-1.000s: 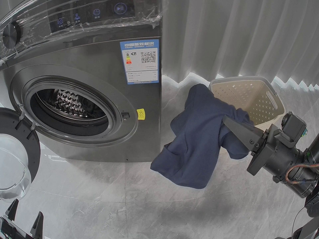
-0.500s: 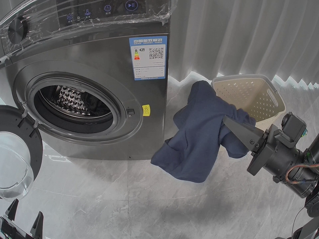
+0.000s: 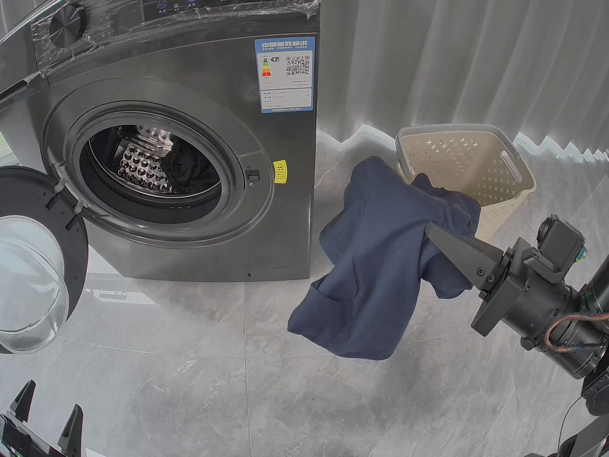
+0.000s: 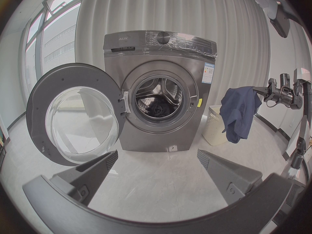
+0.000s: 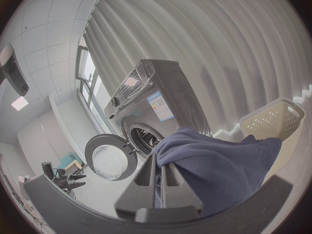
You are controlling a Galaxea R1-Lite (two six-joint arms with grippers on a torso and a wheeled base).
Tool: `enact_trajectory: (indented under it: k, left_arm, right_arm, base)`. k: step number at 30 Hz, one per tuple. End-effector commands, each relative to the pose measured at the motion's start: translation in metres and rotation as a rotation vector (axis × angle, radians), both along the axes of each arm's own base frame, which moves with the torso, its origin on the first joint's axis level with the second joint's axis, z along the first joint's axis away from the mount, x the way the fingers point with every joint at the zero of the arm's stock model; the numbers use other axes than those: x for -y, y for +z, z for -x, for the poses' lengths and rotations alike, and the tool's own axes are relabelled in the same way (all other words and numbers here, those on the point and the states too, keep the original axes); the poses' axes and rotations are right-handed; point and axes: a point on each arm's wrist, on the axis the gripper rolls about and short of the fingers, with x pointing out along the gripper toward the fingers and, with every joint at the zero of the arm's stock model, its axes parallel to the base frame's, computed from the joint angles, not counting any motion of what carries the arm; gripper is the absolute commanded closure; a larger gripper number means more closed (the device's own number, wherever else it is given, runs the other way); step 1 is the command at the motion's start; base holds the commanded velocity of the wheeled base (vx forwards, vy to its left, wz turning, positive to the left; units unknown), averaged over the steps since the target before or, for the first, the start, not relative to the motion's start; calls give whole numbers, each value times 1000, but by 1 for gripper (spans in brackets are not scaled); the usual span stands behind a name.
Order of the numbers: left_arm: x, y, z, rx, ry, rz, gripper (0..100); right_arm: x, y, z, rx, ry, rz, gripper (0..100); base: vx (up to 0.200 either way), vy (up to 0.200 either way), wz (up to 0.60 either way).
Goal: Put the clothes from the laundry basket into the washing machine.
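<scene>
A dark blue garment [image 3: 374,255] hangs in the air from my right gripper [image 3: 434,231], which is shut on its upper edge. It dangles between the washing machine [image 3: 190,128] and the beige laundry basket [image 3: 469,160]. From the right wrist, the closed fingers [image 5: 159,176] pinch the blue cloth [image 5: 221,166]. The machine's round door [image 3: 32,255] stands swung open to the left, and the drum [image 3: 152,160] holds a dark item. My left gripper [image 3: 47,414] sits low at the front left, open with nothing in it [image 4: 156,163].
White curtains [image 3: 457,46] hang behind the basket, which stands on the grey tiled floor [image 3: 190,382] right of the machine. The open door takes up the space left of the drum opening. Bare floor lies in front of the machine.
The whole head view has shifted, so the machine and basket now sit higher and more of the floor shows. The right gripper still holds the garment at the same place in the view.
</scene>
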Motion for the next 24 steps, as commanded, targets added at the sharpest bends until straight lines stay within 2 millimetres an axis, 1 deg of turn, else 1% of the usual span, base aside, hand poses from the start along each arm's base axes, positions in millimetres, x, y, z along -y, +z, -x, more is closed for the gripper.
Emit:
enact_trajectory:
  k: [1, 24]
  left_arm:
    - [0, -5, 0, 1, 1, 1, 0]
    - [0, -5, 0, 1, 1, -1, 0]
  right_arm:
    - [0, 0, 0, -1, 0, 1, 100]
    - [1, 0, -2, 0, -11, -1, 100]
  base:
    - [0, 200, 0]
    - [0, 200, 0]
